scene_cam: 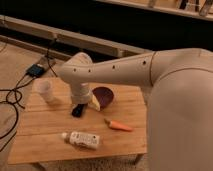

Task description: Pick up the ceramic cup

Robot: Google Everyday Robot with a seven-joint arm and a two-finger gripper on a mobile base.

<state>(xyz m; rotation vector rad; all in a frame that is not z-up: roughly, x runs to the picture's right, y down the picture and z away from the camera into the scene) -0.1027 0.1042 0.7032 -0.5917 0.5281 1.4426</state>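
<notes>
**Leftward, and level, for the cup**

At the left of the light wooden slatted table (40, 127), near its back corner, stands the small plain white ceramic cup (44, 90). It is upright with its mouth to the ceiling and its long axis vertical, and its walls seem to narrow a little toward the base. I see no handle, so it points to no side and any side will serve.

To its right, apart from it with bare wood between, my dark claw (77, 110) hangs well above the boards under my pale arm (115, 75). Whether it is spread or closed I cannot tell.

The step in hand, as I judge it, is the approach. I should travel left and come in square to that vertical axis. I should straddle the cup about mid-height and touch nothing until both sides are even, since a one-sided nudge could tip or slide it. Then I would close firmly and lift straight up.

In front of my claw lies the white labelled plastic bottle (82, 140) on its side, and to the right the dark purple round bowl (105, 94) and the orange carrot (119, 125) — none of them between me and the cup.
</notes>
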